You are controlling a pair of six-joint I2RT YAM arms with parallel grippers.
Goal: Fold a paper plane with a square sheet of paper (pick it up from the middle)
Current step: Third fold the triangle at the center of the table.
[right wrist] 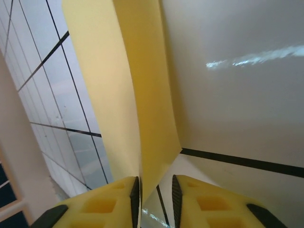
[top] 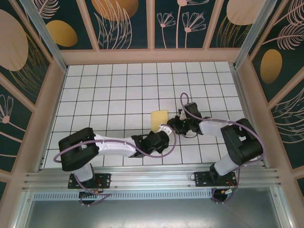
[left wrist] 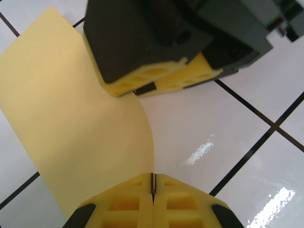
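Note:
The pale-yellow square sheet of paper [top: 158,118] lies folded near the table's middle, its near corner lifted off the tiles. My left gripper [top: 164,129] is shut on the sheet's edge [left wrist: 71,118]; the jaws [left wrist: 153,183] meet with the paper pinched in the seam. My right gripper [top: 175,124] faces it from the right, and its yellow fingers [left wrist: 142,80] show at the sheet's far edge in the left wrist view. Its jaws [right wrist: 156,194] stand apart. Two layers of the sheet [right wrist: 142,109] run up between them, resting against the left pad with a gap to the right one.
White grid tiles [top: 118,90] cover the table, boxed in by wooden rails and patterned walls [top: 57,66]. The left arm reaches in at the paper's front edge, the right arm at its right side, and the right arm's purple cable [top: 187,107] loops close behind the grippers.

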